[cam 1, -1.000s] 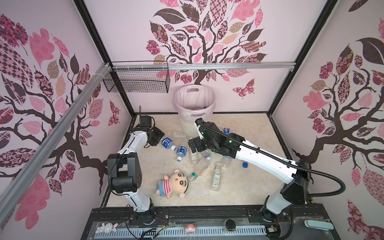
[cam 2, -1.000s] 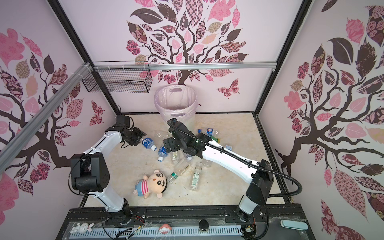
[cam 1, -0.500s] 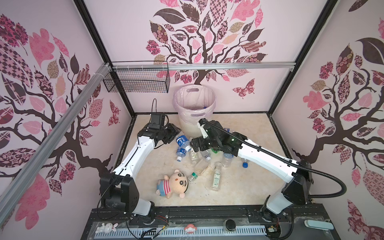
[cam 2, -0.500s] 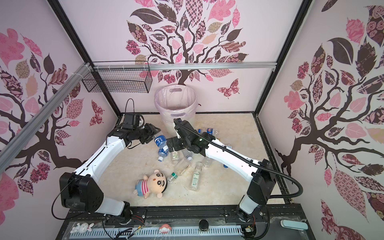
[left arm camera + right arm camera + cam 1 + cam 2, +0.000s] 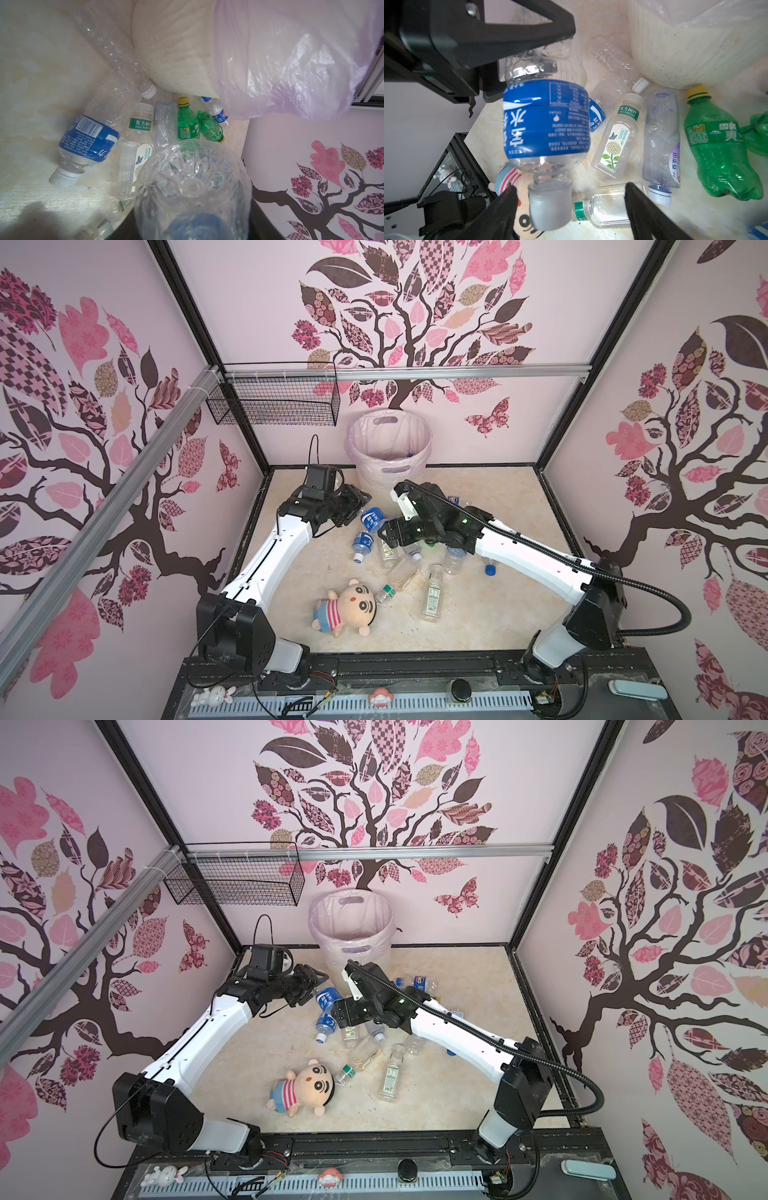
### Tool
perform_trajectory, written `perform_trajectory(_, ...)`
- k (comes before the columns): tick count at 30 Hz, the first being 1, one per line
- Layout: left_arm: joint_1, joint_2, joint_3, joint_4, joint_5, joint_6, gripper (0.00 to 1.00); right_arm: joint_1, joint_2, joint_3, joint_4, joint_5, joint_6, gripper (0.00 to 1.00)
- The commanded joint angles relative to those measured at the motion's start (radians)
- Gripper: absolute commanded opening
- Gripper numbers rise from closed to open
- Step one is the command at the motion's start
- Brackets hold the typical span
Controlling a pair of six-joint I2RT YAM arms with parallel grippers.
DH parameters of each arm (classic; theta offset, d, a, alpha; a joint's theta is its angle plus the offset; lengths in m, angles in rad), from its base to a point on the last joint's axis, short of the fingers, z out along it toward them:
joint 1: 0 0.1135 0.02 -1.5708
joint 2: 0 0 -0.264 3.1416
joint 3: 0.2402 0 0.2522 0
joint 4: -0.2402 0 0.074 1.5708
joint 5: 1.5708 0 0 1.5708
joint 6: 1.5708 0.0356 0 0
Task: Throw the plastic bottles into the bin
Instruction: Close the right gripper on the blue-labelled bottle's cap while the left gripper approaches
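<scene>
The bin [image 5: 376,479] is standing against the back wall with its pale pink bag folding over the rim. Deep inside it only a small blue speck [image 5: 409,455] is showing, and I cannot tell what it is. A wire basket [image 5: 274,406] is hanging on the wall up and to the left of the bin. Just in front of the bin, my left gripper [image 5: 360,510] is pinching the clear bottom end of a blue-labelled bottle [image 5: 546,120], holding it off the floor with its pale cap [image 5: 550,203] pointing away from the bin. My right gripper [image 5: 570,186] is facing that cap with its fingers [image 5: 508,199] spread, one on each side and neither touching it. The bottle is looking clear and a little dented, with white writing on its blue wrap. On the floor in front of the bin the loose bottles are lying crowded together under my right arm: a second blue bottle [image 5: 87,135], a square bottle [image 5: 616,141] with a green-and-white label, and two green bottles [image 5: 187,124] with yellow caps close to the bin's base. A crushed bottle [image 5: 116,52] is lying against that base. A plush doll [image 5: 349,608] is lying farther out from the bin, beyond the heap.
</scene>
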Motion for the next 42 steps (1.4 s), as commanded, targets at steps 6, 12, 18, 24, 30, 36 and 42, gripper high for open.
perform_trajectory(6, -0.021, 0.012, 0.081, 0.03, 0.013, -0.023, 0.43, 0.0, -0.021, 0.002, 0.006, -0.033, 0.011, 0.63)
perform_trajectory(12, -0.032, -0.002, 0.07, 0.026, 0.01, -0.025, 0.43, -0.001, -0.017, 0.006, 0.005, -0.041, 0.021, 0.52)
perform_trajectory(18, -0.033, -0.009, 0.06, 0.015, 0.012, -0.027, 0.43, -0.001, -0.023, 0.008, -0.005, -0.032, 0.03, 0.37)
perform_trajectory(24, -0.036, -0.013, 0.064, -0.002, 0.007, -0.02, 0.45, -0.001, -0.032, 0.006, -0.006, -0.038, 0.045, 0.24)
perform_trajectory(30, -0.038, -0.011, 0.086, -0.039, 0.004, -0.012, 0.53, 0.0, -0.032, 0.023, -0.019, -0.039, 0.039, 0.15)
perform_trajectory(36, -0.038, 0.003, 0.098, -0.038, 0.001, -0.024, 0.62, 0.0, -0.026, 0.042, -0.02, -0.02, 0.033, 0.11)
perform_trajectory(42, -0.038, 0.023, 0.151, -0.062, -0.018, -0.028, 0.73, -0.003, -0.028, 0.059, -0.039, -0.019, 0.033, 0.09)
